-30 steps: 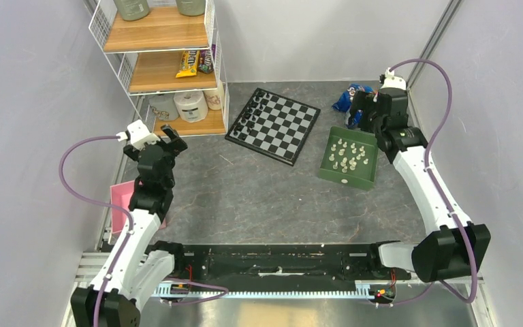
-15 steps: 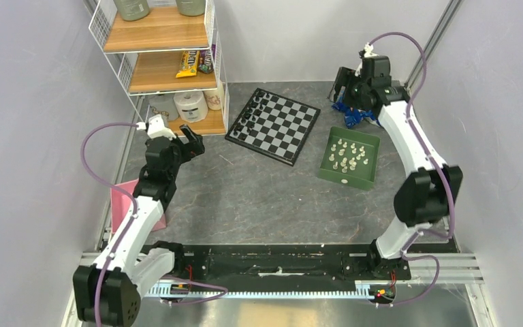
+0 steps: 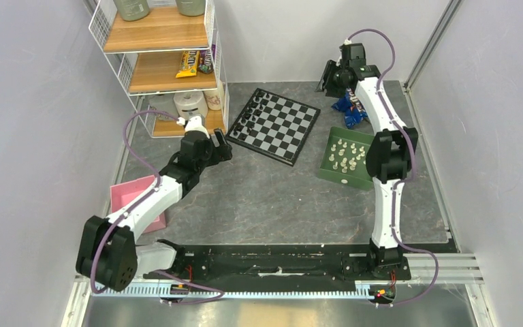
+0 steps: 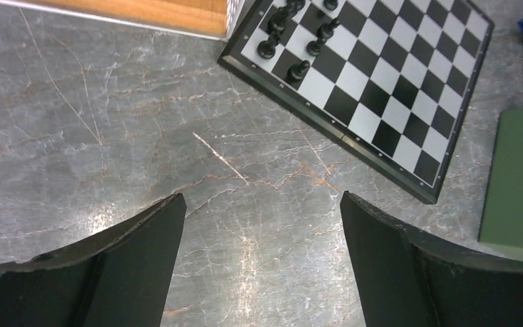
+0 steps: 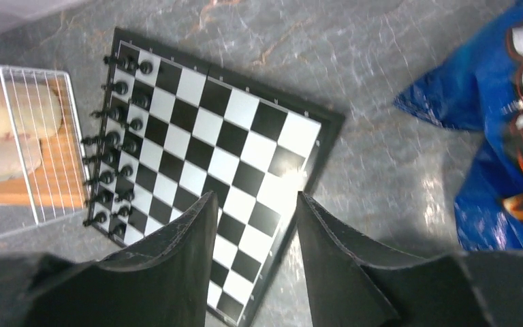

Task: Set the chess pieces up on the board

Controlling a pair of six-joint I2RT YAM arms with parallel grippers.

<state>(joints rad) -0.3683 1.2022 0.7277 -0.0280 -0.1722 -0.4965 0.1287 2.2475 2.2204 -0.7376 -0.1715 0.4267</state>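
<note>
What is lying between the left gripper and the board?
Nothing lies there. Only bare grey tabletop separates the left gripper from the board. The left wrist view shows this best.

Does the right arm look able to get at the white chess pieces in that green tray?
Probably yes. The white chess pieces lie uncovered in the open green tray on that arm's side. The right gripper hovers farther back, by the board's far corner, empty, so it would have to pull back.
</note>
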